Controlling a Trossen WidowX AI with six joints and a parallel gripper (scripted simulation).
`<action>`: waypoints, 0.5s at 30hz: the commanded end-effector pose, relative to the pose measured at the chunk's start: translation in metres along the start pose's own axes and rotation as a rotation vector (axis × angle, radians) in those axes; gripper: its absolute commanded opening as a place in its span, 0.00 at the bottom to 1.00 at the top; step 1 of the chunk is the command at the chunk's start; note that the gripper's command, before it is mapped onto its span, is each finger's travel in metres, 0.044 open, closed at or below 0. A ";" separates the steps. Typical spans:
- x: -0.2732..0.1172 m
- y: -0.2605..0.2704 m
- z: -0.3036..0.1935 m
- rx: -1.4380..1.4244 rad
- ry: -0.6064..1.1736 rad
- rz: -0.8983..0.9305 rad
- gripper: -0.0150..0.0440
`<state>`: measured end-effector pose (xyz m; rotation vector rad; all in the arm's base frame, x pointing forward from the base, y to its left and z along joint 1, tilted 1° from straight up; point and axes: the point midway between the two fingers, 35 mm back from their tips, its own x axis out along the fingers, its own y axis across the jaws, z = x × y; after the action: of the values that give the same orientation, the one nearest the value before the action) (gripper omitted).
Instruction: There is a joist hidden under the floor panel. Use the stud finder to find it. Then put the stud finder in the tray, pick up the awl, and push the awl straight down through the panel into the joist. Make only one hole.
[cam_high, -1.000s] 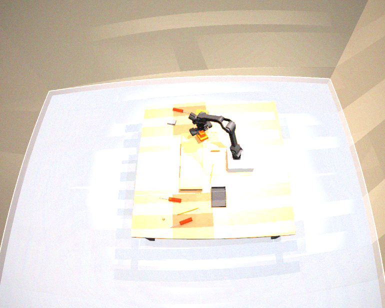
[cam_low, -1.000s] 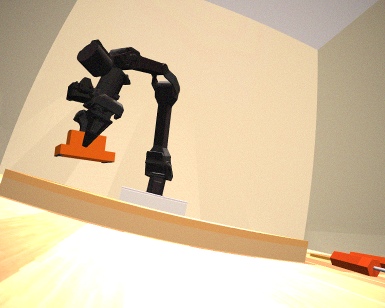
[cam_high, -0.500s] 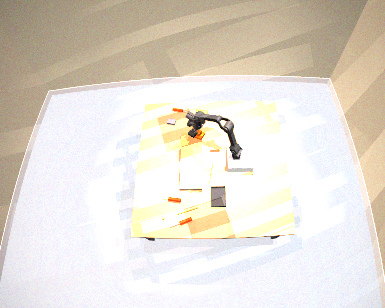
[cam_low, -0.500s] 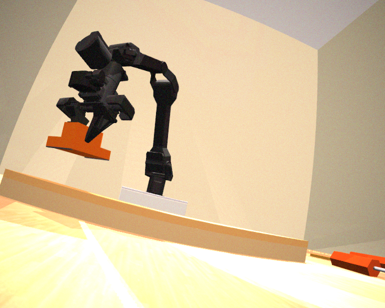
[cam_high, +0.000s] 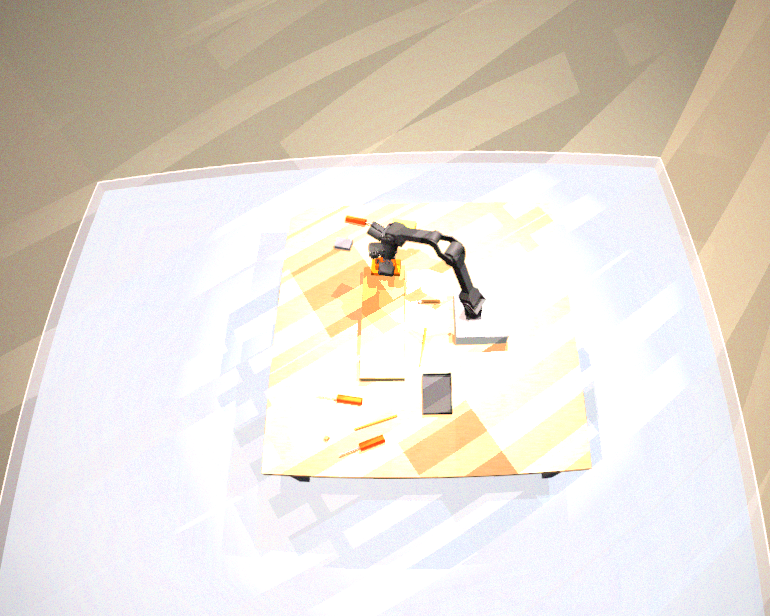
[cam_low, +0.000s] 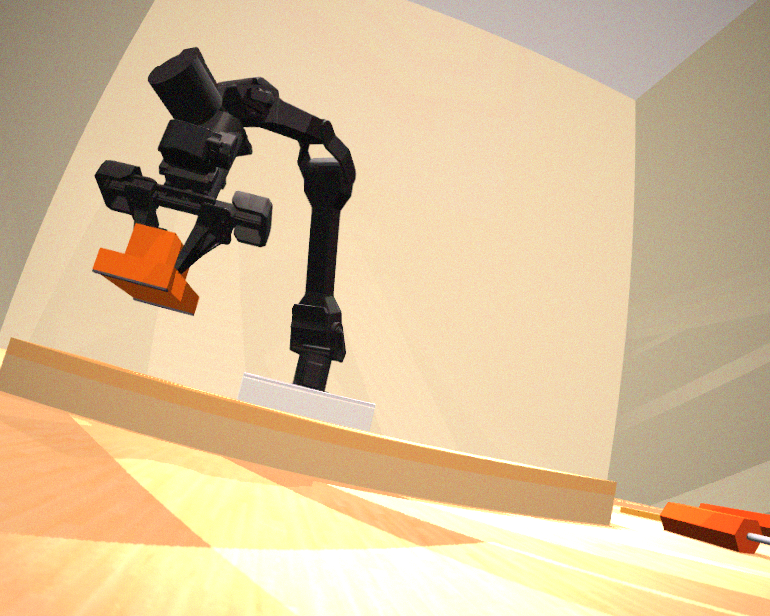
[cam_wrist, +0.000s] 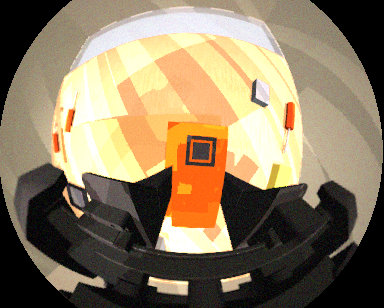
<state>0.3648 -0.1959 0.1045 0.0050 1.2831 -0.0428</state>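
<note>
My gripper is shut on the orange stud finder, which has a dark square on top. It hangs tilted, well above the far end of the long pale floor panel. The dark grey tray lies to the right of the panel's near end. Three orange-handled tools lie on the table: one left of the panel's near end, one nearer the front edge, and one at the far left. I cannot tell which is the awl.
A small grey block and a yellow block lie at the back. One thin yellow stick lies at the front, another beside the panel. The arm's white base box stands to the panel's right.
</note>
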 end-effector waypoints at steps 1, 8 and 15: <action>0.002 0.000 0.004 -0.042 -0.015 0.003 0.25; 0.015 -0.001 0.002 -0.044 -0.015 0.003 0.25; 0.029 -0.001 -0.002 -0.045 -0.015 0.003 0.25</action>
<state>0.3702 -0.1981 0.0817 -0.0277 1.2741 -0.0191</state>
